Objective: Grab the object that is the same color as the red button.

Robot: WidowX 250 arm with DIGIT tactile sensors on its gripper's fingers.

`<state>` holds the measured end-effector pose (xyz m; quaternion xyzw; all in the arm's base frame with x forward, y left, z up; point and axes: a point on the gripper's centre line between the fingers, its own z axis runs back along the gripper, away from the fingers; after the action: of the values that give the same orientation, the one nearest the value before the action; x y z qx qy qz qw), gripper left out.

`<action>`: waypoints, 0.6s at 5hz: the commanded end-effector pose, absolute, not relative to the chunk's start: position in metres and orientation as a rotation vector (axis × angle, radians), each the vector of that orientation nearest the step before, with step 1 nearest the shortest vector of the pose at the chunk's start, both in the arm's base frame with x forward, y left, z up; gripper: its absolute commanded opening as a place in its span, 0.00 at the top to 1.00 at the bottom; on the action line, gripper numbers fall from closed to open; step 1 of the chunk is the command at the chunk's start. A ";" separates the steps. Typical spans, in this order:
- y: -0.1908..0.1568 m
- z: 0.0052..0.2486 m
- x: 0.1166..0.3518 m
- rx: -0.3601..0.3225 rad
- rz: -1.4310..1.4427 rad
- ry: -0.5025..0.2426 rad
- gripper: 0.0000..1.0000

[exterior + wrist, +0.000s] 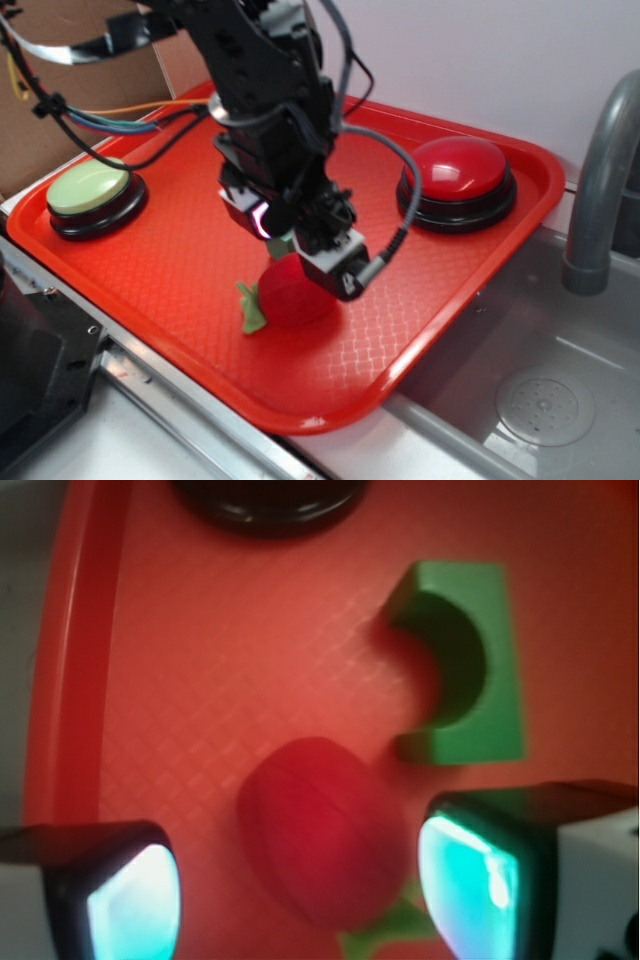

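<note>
The red plush strawberry (295, 292) with a light green leafy end lies on the red tray (180, 270), near its front middle. My gripper (305, 250) hangs right over it, open, with the strawberry (325, 830) between the two lit fingers (135, 905), nearer the right one and not pinched. The red dome button (458, 182) on its black base stands at the tray's back right. Its base edge, or the other button's, shows at the top of the wrist view (265, 505); I cannot tell which.
A pale green dome button (92, 195) stands at the tray's left. A green arch block (465, 675) lies just beyond the strawberry, mostly hidden by the arm in the exterior view. A grey sink (545, 400) and faucet (600, 170) are at the right.
</note>
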<state>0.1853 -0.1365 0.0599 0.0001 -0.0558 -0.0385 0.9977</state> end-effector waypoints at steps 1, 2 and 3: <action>-0.139 0.028 0.188 -0.036 0.018 -0.035 0.00; -0.134 0.021 0.188 -0.049 0.036 -0.036 0.00; -0.133 0.022 0.184 -0.035 0.092 -0.048 1.00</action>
<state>0.1853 -0.1285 0.0160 -0.0136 -0.0138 0.0466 0.9987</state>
